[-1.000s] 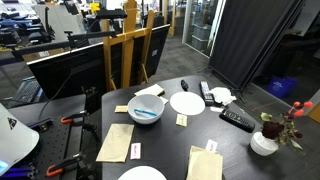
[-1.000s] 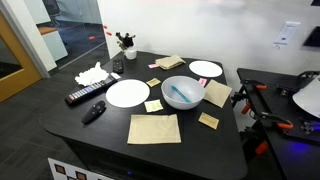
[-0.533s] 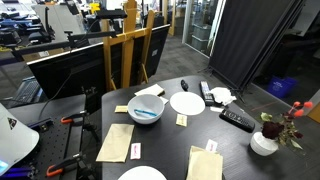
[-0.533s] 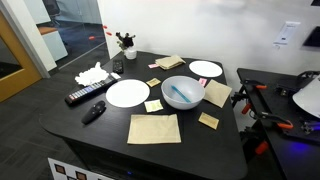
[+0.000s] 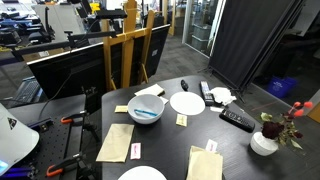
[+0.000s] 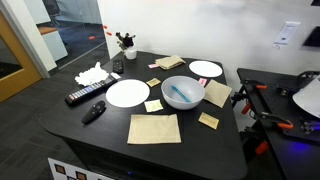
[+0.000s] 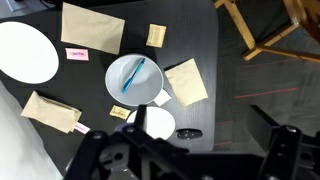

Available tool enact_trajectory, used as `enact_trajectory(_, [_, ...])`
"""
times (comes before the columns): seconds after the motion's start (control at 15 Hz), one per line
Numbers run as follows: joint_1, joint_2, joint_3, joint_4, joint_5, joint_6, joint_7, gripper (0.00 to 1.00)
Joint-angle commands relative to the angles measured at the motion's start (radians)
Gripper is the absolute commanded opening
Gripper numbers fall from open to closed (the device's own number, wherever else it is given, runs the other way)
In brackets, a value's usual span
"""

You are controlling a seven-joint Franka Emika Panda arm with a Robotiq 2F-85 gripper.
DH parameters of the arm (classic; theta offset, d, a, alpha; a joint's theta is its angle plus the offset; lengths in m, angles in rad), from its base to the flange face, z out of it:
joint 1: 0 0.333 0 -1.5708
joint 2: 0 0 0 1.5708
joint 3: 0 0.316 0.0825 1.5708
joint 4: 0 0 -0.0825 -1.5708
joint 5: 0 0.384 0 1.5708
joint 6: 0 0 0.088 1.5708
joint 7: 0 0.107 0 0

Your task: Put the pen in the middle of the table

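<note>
The blue pen (image 7: 133,76) lies inside the white bowl (image 7: 118,92), slanted across it. It shows in both exterior views (image 5: 146,110) (image 6: 180,92). The bowl stands on the dark table (image 6: 105,135) (image 5: 165,132) (image 7: 205,35), toward the robot's side. My gripper (image 7: 190,162) hangs high above the table, open and empty, its dark fingers at the bottom of the wrist view. The pen is well below it and up to the left in that view. The gripper is seen only at the top edge of the first exterior view.
White plates (image 6: 127,93) (image 6: 206,69) (image 5: 186,102), brown paper napkins (image 6: 154,128) (image 7: 92,27) and small packets lie around the bowl. Black remotes (image 6: 82,96) (image 5: 237,119), a small black object (image 7: 188,133) and a flower vase (image 5: 265,140) stand farther off. A wooden easel (image 7: 270,30) is beside the table.
</note>
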Motion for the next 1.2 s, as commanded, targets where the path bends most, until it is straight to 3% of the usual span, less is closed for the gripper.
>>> enact_trajectory(0.0, [-0.063, 0.045, 0.000, -0.042, 0.021, 0.120, 0.082, 1.00])
enact_trajectory(0.53, [-0.159, 0.290, -0.006, -0.101, -0.002, 0.429, 0.183, 1.00])
enact_trajectory(1.13, [-0.195, 0.628, -0.065, -0.065, -0.036, 0.627, 0.256, 1.00])
